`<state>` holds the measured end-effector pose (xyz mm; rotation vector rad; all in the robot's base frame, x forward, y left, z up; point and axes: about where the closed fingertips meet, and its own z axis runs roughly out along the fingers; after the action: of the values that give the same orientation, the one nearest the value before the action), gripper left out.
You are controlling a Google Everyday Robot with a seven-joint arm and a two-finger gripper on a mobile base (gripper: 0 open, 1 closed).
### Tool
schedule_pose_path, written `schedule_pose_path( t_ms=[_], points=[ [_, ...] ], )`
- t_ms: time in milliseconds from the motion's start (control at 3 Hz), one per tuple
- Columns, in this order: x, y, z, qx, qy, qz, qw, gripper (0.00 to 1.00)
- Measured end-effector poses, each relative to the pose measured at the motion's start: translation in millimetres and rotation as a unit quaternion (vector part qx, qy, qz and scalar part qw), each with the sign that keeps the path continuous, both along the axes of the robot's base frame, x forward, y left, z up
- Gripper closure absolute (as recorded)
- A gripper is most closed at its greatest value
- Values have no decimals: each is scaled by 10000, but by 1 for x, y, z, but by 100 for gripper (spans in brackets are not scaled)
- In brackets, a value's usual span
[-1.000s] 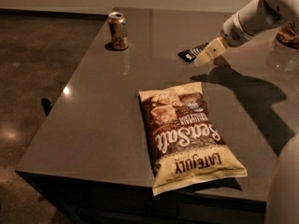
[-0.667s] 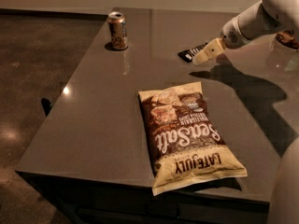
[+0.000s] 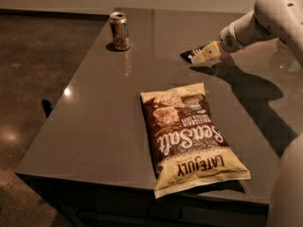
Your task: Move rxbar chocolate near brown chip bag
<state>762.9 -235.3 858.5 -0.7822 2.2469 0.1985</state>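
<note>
Ok, gripper (image 3: 202, 56) on rxbar chocolate (image 3: 187, 56) at table (image 3: 94, 122) far side, grip state can't tell; brown chip bag (image 3: 187, 136) well apart, front edge

1 ea.: bag (image 3: 189, 136), bar (image 3: 188, 56), can (image 3: 120, 30)

The dark grey table (image 3: 94, 126) carries the brown chip bag (image 3: 189, 136), lying flat at the near centre, and an upright drink can (image 3: 120, 30) at the far left. At the far right, the gripper (image 3: 207, 54) is at the rxbar chocolate (image 3: 188, 56), close above the surface.
</note>
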Motion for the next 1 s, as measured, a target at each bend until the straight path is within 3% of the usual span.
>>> schedule_pose_path(
  t_ms=[667, 1000],
  points=[
    [12, 9, -7, 67, -4, -173, 9998, 0],
    [13, 14, -10, 132, 48, -158, 9998, 11]
  ],
)
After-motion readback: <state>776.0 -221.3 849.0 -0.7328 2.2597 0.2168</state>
